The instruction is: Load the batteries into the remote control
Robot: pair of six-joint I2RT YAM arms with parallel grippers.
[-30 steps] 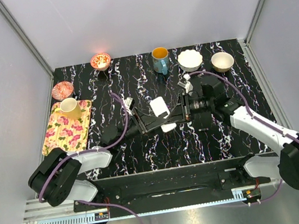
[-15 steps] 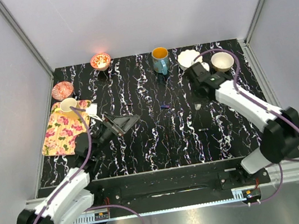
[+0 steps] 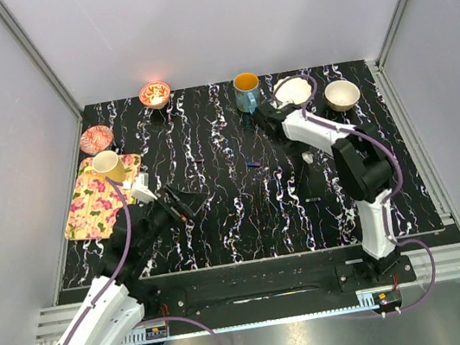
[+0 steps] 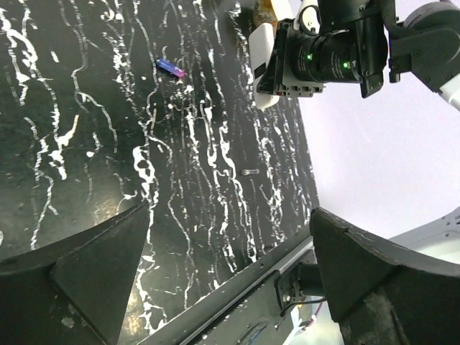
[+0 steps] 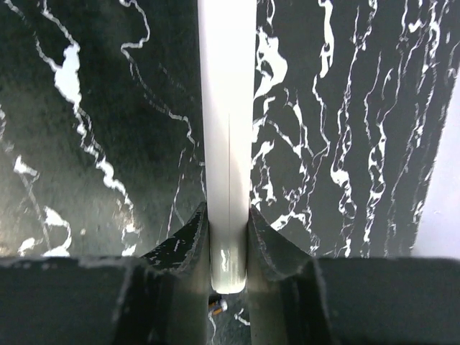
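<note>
At the far left a floral tray (image 3: 88, 214) carries a yellow cup (image 3: 107, 166). Just right of it hovers the left pincer (image 3: 181, 203), fingers spread fully apart and holding nothing; its own camera shows only bare tabletop (image 4: 86, 144) between them.

Next comes a dark sliver (image 3: 199, 161) that may be a battery, though it is too small to be sure. Beyond it lies a bluish battery (image 3: 252, 164), flat on the tabletop.

Further right, near the blue mug (image 3: 245, 93), the right pincer (image 3: 268, 114) is clamped on the remote control (image 5: 226, 108), held edge-on by one end and well apart from the batteries.

The likely trouble is twofold:
- The remote is gripped across its thin edge at one end, so pressing a battery in could pivot it or slide it out.
- The batteries are slim and lie flat, so wide-open fingers coming down a little off could roll one away instead of catching it.

Which face of the remote is exposed cannot be told.

From above, the remote is mostly hidden under the right arm. Both wrist views show the clamp itself, and the left wrist view shows the remote from the side along with the battery's purple tip. Only the overhead view places the tray and the sliver.
</note>
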